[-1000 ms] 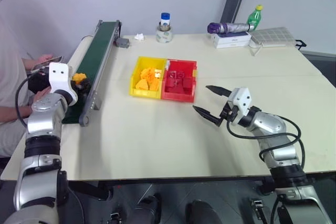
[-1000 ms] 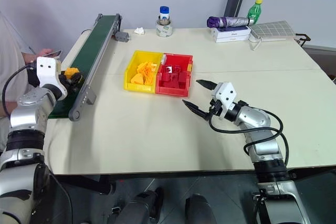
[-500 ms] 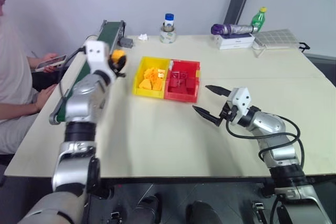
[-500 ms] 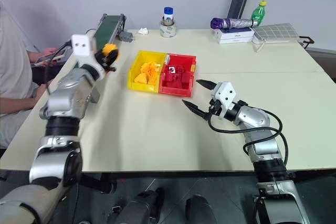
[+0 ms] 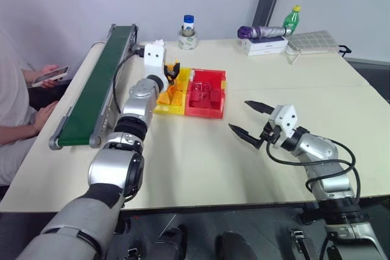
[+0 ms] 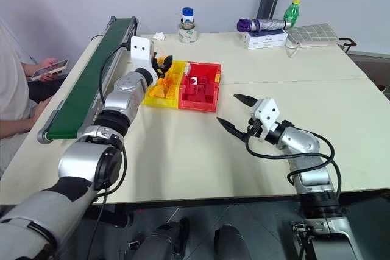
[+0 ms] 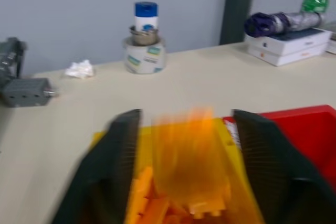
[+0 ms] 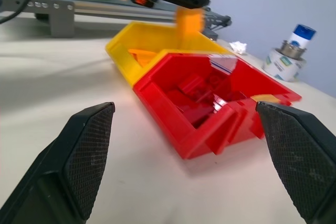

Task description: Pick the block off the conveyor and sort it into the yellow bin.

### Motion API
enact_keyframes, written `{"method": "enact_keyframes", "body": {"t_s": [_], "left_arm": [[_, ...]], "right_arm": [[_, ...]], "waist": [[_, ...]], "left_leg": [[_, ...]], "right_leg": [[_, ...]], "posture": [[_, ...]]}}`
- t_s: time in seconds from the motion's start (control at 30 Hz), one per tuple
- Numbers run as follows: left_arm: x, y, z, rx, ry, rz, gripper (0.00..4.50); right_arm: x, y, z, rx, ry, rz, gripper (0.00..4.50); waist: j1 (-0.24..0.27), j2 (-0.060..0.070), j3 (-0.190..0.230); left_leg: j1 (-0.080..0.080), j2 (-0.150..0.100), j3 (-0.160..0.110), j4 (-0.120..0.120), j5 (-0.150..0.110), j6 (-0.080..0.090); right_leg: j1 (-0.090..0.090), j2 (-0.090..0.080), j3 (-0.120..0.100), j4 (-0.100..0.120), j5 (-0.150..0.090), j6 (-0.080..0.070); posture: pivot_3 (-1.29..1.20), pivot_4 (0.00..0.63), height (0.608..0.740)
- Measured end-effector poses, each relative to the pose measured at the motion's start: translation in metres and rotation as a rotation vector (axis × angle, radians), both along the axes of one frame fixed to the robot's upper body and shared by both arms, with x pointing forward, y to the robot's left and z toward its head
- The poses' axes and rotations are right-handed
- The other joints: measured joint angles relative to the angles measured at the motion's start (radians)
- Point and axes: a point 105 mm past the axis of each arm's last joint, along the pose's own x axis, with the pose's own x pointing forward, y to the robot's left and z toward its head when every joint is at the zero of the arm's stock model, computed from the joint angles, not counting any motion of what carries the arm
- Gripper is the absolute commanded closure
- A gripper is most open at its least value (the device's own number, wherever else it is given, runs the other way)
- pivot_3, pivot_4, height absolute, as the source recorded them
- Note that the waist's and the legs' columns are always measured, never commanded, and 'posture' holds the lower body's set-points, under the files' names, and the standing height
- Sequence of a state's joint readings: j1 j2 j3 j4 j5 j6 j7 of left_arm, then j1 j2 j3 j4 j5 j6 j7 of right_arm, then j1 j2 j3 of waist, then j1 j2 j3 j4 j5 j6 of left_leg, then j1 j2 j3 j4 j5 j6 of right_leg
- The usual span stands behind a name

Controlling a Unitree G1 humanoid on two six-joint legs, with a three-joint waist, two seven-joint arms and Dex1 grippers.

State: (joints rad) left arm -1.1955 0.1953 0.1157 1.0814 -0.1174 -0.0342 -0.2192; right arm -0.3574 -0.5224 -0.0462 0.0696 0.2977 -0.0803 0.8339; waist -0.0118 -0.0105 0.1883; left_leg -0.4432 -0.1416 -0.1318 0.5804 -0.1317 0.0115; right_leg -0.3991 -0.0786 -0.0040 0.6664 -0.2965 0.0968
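left tool (image 5: 171,69) hangs over the yellow bin (image 5: 159,107) with its jaws spread wide, released. the block (image 8: 189,21) appears as a blurred orange shape just below and between the fingers (image 7: 118,153), free of both pads, judged to be dropping into the bin. right tool (image 5: 251,120) is likewise spread, grasping nothing, and hovers low over the desk (image 5: 201,150) well clear of the bins.

largest item noted is the desk, which carries everything. next, the conveyor (image 5: 97,86) runs along its left edge, its belt bare; a person (image 5: 18,114) sits beside it holding a phone. the yellow bin sits joined to the red bin (image 5: 206,97) near the desk's middle, within easy reach of the arm that serves the belt, which explains the left arm's stretch across from that side. orange pieces already lie in the yellow bin, dark red ones in the red.

placement of the left tool over the yellow compartment, not the red, is judged correct for the sort. the right arm is judged parked aside so as not to obstruct the drop.
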Motion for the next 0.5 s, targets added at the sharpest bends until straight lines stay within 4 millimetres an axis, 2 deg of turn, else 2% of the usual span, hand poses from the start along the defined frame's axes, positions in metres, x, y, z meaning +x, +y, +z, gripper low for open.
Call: {"method": "enact_keyframes", "body": {"t_s": [0.13,0.2,0.27,0.37,0.4,0.5], "left_arm": [[-0.003,-0.008,0.007,0.005,-0.034,-0.076,0.05],[-0.008,-0.01,0.018,0.014,-0.085,-0.131,0.05],[-0.019,-0.004,0.031,0.024,-0.145,-0.19,0.05],[-0.049,0.025,0.03,0.056,-0.141,-0.266,0.05],[-0.068,0.038,0.023,0.08,-0.107,-0.298,0.05],[-0.105,0.049,0.015,0.132,-0.055,-0.371,0.05]], "right_arm": [[0.0,0.0,-0.001,0.002,0.004,-0.002,0.0],[0.0,0.0,-0.001,0.002,0.004,-0.001,0.0],[0.001,0.002,0.0,0.002,0.001,0.003,0.0],[0.001,0.002,0.002,-0.002,-0.002,0.009,0.0],[0.001,0.001,0.002,-0.003,-0.002,0.009,0.0],[0.002,0.002,0.001,-0.004,0.003,0.017,0.0]], "waist": [[0.001,0.0,0.0],[0.0,0.0,0.0],[-0.008,0.0,0.0],[-0.035,0.001,0.0],[-0.041,0.001,0.0],[-0.034,0.001,0.0]], "left_leg": [[0.0,0.0,0.0,0.0,0.0,0.0],[0.0,0.0,0.0,0.0,0.0,0.0],[0.0,0.0,0.0,0.0,0.0,0.0],[0.001,0.001,0.0,-0.002,0.0,0.0],[0.001,0.001,0.0,-0.003,0.0,0.0],[0.0,0.001,0.0,-0.003,0.001,-0.001]], "right_leg": [[0.0,0.0,0.0,0.0,0.0,0.0],[0.0,0.0,0.0,0.0,0.0,0.0],[0.0,0.0,0.001,0.0,0.0,0.0],[-0.002,0.0,0.002,0.001,0.0,-0.001],[-0.004,0.001,0.002,0.002,0.0,-0.001],[-0.004,0.001,0.003,0.003,0.0,-0.001]], "posture": [[0.0,0.15,0.74],[0.0,0.15,0.74],[0.0,0.15,0.74],[0.0,0.15,0.74],[0.0,0.15,0.74],[0.0,0.15,0.74]]}}
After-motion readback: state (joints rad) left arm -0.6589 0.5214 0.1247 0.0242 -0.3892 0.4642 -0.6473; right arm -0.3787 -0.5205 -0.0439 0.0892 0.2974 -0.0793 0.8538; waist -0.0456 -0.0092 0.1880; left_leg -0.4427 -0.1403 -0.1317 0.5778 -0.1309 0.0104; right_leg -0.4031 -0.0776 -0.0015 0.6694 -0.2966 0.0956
